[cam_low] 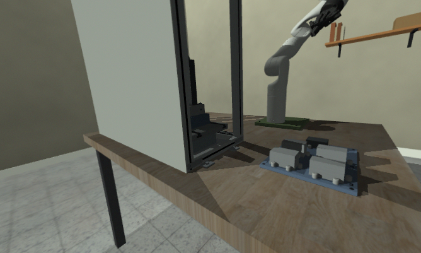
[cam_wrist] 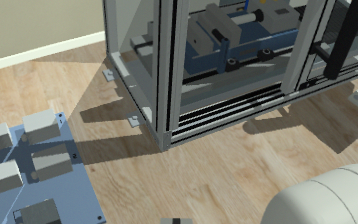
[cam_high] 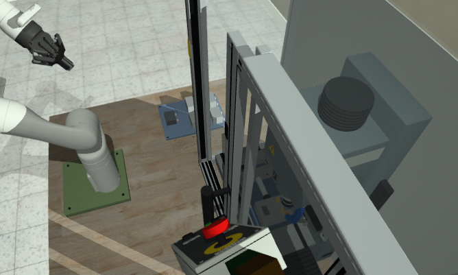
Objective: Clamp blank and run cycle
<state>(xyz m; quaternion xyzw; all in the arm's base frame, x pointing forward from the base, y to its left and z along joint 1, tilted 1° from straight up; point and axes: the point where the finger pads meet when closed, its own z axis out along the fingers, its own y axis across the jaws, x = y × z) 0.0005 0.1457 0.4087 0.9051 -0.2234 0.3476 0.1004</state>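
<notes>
My gripper [cam_high: 69, 66] [cam_low: 312, 33] [cam_wrist: 176, 221] is shut and empty, high above the table and away from the plate. The blue plate [cam_high: 179, 130] [cam_low: 299, 175] [cam_wrist: 80, 190] holds the dark setting master [cam_high: 170, 117] [cam_low: 317, 141] [cam_wrist: 40, 212] and several upright grey blanks; which one matches its width I cannot tell. In the wrist view, the fixed jaw [cam_wrist: 197, 42] and the moving jaw [cam_wrist: 223, 24] stand apart with no blank visible between them; the low bars are not distinct. The guard's front opening looks open, with the black door handle [cam_wrist: 347, 40] [cam_high: 207, 201] at its right.
The control column has a red button [cam_high: 216, 228]; a bit of green shows behind it, and the lamp's state cannot be told. Guard posts [cam_wrist: 167, 75] stand between plate and vise. The arm's base stands on a green plate [cam_high: 75, 201]. A pale arm link [cam_wrist: 330, 195] fills the wrist view's lower right.
</notes>
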